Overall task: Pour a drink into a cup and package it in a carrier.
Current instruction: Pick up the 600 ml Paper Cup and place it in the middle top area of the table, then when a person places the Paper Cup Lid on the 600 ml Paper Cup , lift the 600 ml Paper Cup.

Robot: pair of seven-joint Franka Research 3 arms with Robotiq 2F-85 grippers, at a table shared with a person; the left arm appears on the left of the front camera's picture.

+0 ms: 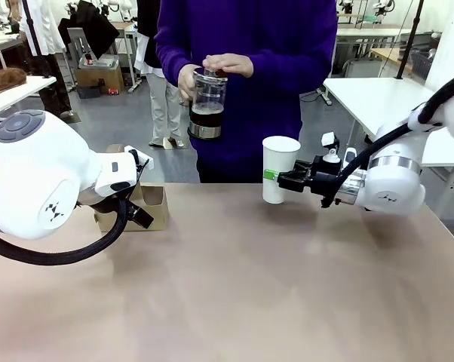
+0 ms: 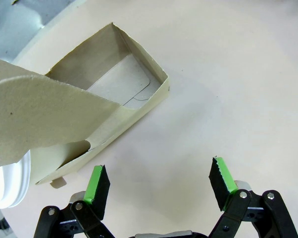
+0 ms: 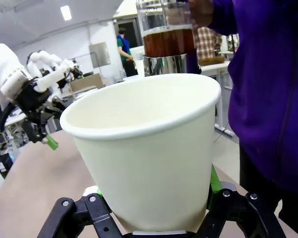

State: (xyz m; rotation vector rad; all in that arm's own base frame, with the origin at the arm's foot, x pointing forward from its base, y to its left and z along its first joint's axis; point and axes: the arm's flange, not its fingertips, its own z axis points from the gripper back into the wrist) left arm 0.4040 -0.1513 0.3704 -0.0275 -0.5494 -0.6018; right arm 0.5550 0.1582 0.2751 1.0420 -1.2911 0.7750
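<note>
Room's bright, even light from overhead; one ceiling panel (image 3: pixel 66 12) blows out white in my right wrist view. Shadows on the table (image 1: pixel 234 286) soft & faint, no hard edges. Front view sharp, bkgd a bit soft. My left wrist view: table crisp, carrier (image 2: pixel 40 119) flap up close is blurry. Right wrist view: wide-angle bulge stretches the cup (image 3: pixel 144 148), bkgd hazy, small glints on the carafe (image 3: pixel 169 64) metal band.

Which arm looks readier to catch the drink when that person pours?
Right. The right claw grips the cup upright, near the carafe of drink. The left claw hangs open by the carrier, holding nothing.
</note>
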